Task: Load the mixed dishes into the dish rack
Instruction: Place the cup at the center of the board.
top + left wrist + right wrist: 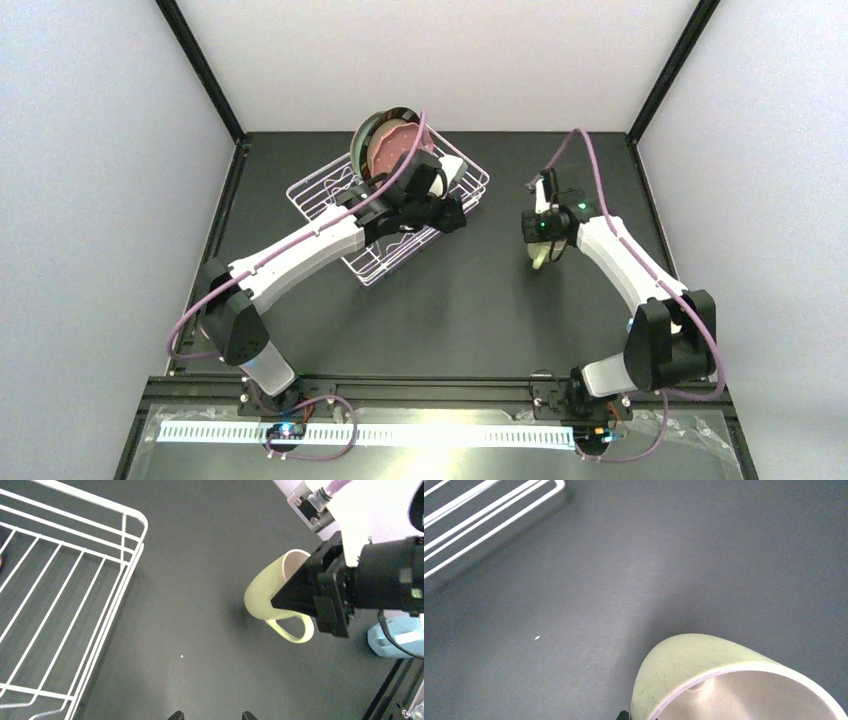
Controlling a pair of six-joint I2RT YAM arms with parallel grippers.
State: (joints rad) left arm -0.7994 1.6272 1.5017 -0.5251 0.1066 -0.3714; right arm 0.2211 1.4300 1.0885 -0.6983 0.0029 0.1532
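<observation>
Dark tabletop [200,555] — right claw [294,592] pinches the tilted pale green mug [262,597] by its rim.

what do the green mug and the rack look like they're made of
Mug: probably glazed ceramic, thick wall, smooth pale green outside with a soft sheen, off-white inside. Rack: looks like white-coated metal wire, thin even rods with rounded bends.

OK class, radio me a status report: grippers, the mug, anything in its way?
Left gripper open, empty, by the dish rack. Right gripper shut on the pale green mug, tilted. Nothing on the table between mug and rack.
</observation>
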